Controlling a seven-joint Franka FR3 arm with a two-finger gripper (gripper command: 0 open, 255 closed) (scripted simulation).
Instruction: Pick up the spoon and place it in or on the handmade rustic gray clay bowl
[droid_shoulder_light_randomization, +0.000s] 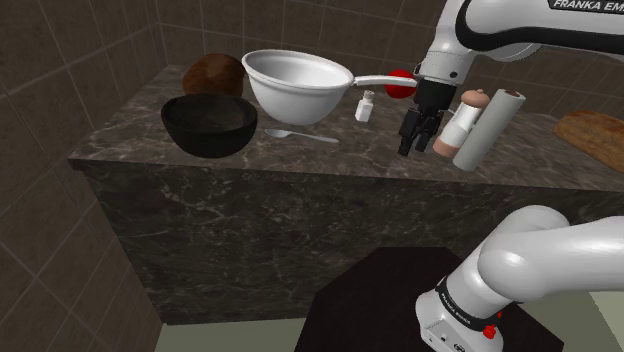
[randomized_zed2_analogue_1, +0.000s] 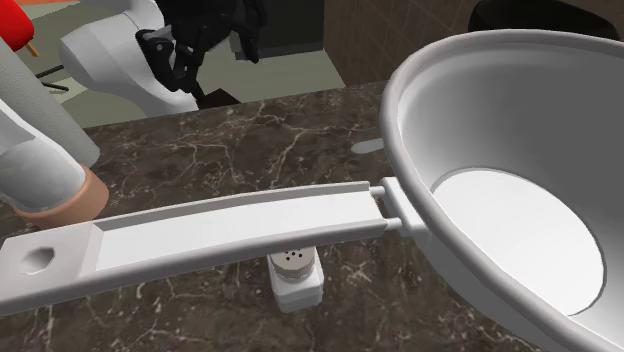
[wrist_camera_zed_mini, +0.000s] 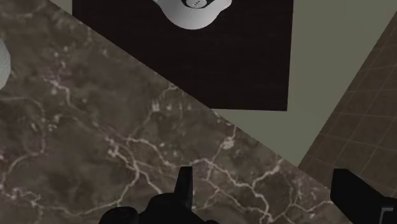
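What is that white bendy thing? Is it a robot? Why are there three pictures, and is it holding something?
Yes, it is a robot arm standing on a dark box. At its end is a black claw with two fingers. The three pictures show one moment from three cameras: one beside the robot looking over the counter, one close behind the big white pan facing the robot, and one on the claw itself, looking down. On the counter are a dark bowl, a small spoon beside it, the pan, a little shaker and a white roll. The claw is open and holds nothing; it hangs above the counter, apart from the spoon.
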